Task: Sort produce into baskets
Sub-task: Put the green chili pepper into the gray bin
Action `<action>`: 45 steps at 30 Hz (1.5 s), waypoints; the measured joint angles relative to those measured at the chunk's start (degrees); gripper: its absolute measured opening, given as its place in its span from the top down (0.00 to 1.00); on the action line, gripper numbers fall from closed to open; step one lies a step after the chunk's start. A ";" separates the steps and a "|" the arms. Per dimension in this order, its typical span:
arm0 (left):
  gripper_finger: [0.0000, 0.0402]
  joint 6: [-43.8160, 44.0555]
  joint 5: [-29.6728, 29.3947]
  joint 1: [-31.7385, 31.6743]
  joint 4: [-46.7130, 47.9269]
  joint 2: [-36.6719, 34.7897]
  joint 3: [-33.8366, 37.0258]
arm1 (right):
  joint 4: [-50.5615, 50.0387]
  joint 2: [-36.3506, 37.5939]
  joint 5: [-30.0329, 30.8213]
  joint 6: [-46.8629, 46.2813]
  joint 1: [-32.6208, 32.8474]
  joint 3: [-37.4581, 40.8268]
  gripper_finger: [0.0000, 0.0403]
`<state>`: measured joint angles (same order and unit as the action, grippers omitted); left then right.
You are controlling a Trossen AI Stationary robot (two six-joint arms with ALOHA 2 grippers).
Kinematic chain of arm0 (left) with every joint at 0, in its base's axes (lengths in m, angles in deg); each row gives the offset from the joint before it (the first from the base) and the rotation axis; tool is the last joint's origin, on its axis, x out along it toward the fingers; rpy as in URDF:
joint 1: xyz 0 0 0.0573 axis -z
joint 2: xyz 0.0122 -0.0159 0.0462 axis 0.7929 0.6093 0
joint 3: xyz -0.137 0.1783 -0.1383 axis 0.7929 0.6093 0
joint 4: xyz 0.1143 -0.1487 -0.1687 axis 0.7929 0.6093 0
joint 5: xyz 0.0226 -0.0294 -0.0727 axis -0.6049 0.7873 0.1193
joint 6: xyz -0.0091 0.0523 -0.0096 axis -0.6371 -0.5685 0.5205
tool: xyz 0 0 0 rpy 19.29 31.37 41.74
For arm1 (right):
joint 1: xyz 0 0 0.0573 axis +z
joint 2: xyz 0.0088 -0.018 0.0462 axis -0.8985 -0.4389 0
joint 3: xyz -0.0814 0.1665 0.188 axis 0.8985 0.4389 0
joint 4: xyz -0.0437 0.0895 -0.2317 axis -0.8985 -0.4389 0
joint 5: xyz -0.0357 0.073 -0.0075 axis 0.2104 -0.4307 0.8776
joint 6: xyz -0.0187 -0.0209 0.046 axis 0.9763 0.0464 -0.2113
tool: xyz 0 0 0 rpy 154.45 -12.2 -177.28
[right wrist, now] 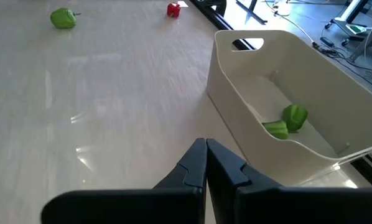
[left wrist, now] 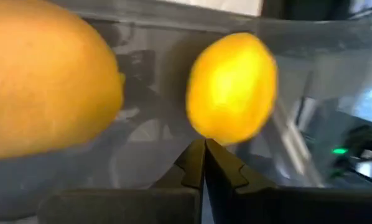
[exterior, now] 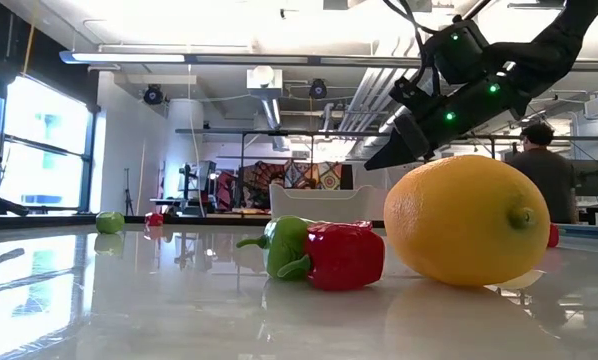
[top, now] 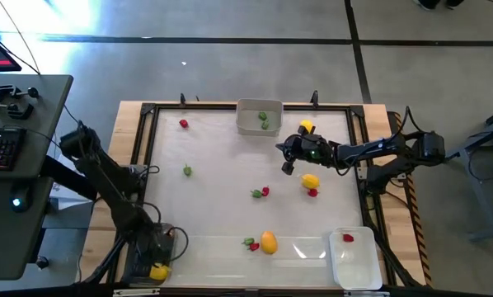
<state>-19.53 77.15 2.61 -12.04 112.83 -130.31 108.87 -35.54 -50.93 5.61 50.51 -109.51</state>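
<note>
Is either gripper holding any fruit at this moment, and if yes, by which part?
No. The right gripper is shut on nothing beside the grey bin. The left gripper is shut too, with the lemon just beyond its tips.

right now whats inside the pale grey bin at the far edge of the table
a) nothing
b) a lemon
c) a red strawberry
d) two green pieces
d: the high view shows two green pieces inside the pale grey bin, and the right wrist view shows the same pair lying on its floor, with no red or yellow piece in it.
</note>
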 joint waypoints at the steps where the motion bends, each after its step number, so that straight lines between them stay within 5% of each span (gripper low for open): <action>1: 1.00 -0.01 -0.22 0.44 -0.36 0.68 0.00 | 0.00 0.01 0.00 0.02 0.00 0.00 1.00; 29: 1.00 -1.05 -0.32 -1.43 -4.50 -1.10 0.04 | -1.79 0.02 0.38 -1.15 0.00 0.00 1.00; 36: 1.00 4.53 2.62 -1.43 -2.19 -3.56 0.04 | -2.48 0.00 0.38 -1.15 0.00 0.00 1.00; 45: 1.00 -0.26 -1.12 -1.56 6.04 -3.61 0.04 | -2.81 0.00 0.39 -1.15 0.00 0.00 1.00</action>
<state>-19.78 76.03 1.05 -6.00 109.23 -130.27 106.06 -35.54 -50.53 4.46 50.51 -109.51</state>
